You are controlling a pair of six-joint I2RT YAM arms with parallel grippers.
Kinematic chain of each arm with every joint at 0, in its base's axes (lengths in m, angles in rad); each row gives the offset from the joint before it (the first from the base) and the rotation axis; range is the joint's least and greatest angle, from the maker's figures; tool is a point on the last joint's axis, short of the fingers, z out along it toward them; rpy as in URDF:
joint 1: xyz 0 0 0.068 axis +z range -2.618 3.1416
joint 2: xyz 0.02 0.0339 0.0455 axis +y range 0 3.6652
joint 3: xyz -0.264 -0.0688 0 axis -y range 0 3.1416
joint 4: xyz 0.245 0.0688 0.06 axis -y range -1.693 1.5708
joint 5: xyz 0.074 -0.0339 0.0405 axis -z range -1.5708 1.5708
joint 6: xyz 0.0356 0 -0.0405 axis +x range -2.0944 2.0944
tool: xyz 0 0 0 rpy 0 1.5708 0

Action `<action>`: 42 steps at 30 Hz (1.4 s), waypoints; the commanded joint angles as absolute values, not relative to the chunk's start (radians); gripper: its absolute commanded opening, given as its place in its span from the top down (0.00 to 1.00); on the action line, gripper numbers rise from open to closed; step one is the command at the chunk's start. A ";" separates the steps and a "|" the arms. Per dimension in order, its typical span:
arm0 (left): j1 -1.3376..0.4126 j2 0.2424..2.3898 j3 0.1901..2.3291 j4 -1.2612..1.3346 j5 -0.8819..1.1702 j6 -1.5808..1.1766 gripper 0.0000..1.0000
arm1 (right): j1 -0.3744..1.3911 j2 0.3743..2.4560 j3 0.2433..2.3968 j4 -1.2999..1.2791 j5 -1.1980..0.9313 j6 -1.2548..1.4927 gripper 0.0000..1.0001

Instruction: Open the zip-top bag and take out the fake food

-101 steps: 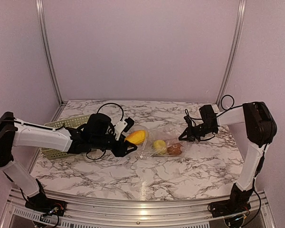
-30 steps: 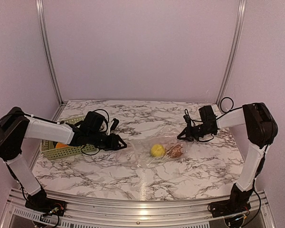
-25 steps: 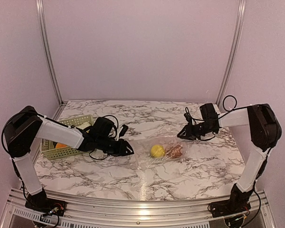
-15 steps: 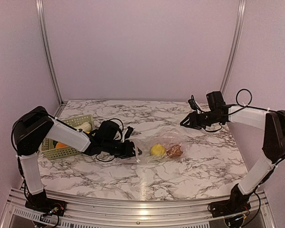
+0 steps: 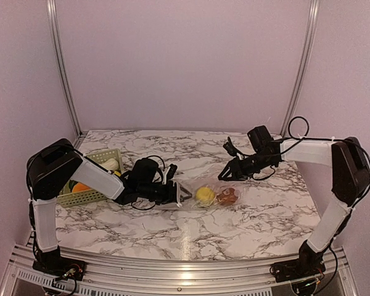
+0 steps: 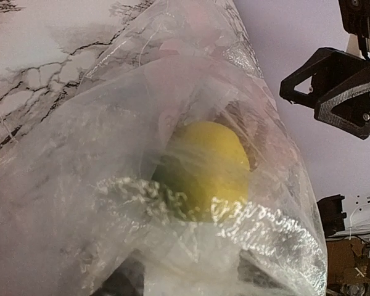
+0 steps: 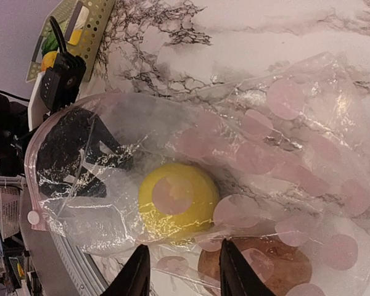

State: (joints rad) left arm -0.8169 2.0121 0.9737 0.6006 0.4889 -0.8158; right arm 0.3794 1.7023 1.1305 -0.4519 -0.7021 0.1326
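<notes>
The clear zip-top bag [image 5: 211,188] lies flat mid-table, its mouth toward the left. Inside it are fake food pieces: a yellow ball [image 5: 205,195] [image 6: 205,169] [image 7: 177,200] and a brown piece [image 5: 227,197] [image 7: 259,265]. My left gripper [image 5: 181,195] [image 6: 191,280] has pushed into the bag's mouth. Its dark fingers [image 7: 71,151] stand apart under the plastic, just short of the yellow ball. My right gripper [image 5: 227,175] [image 7: 184,271] hovers open over the bag's far side, above the yellow and brown pieces, with nothing between its fingers.
A pale green basket [image 5: 94,159] [image 7: 89,24] sits at the left edge of the table and holds an orange piece [image 5: 80,188] and other toy foods. Side walls and a back wall close in the marble table [image 5: 191,228].
My left gripper carried an orange piece to the basket, then came right and slid into the bag's mouth. My right gripper let go of the bag's far edge, rose, and swung left over the bag.
</notes>
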 commanded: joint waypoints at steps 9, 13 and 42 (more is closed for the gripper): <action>-0.843 2.105 1.075 0.673 0.523 -0.855 0.44 | 0.485 1.853 1.241 -0.528 -0.672 0.081 0.77; -0.852 2.128 1.111 0.678 0.536 -0.853 0.41 | 0.511 1.905 1.290 -0.564 -0.663 0.067 0.84; -0.849 2.032 1.093 0.481 0.462 -0.711 0.72 | 0.366 1.758 1.232 -0.477 -0.676 0.170 0.70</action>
